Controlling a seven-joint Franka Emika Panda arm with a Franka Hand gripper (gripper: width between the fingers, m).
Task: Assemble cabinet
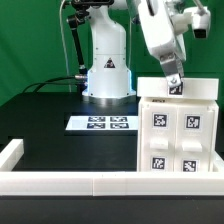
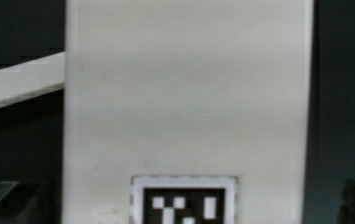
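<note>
The cabinet (image 1: 178,130), a large white box with several square tags on its face, stands at the exterior view's right. My gripper (image 1: 173,82) is right at its top, pointing down, next to a small tag (image 1: 176,89). In the wrist view a white panel of the cabinet (image 2: 188,100) fills the middle, with one tag (image 2: 188,203) low on it. My dark fingertips (image 2: 0,200) show at both sides of the panel, each with a dark gap to it. The gripper (image 2: 177,205) is open and straddles the panel.
The marker board (image 1: 100,123) lies flat on the black table before the robot base (image 1: 108,75). A low white border rail (image 1: 70,181) runs along the front edge and up the exterior view's left. A slanted white bar (image 2: 17,82) shows beside the panel.
</note>
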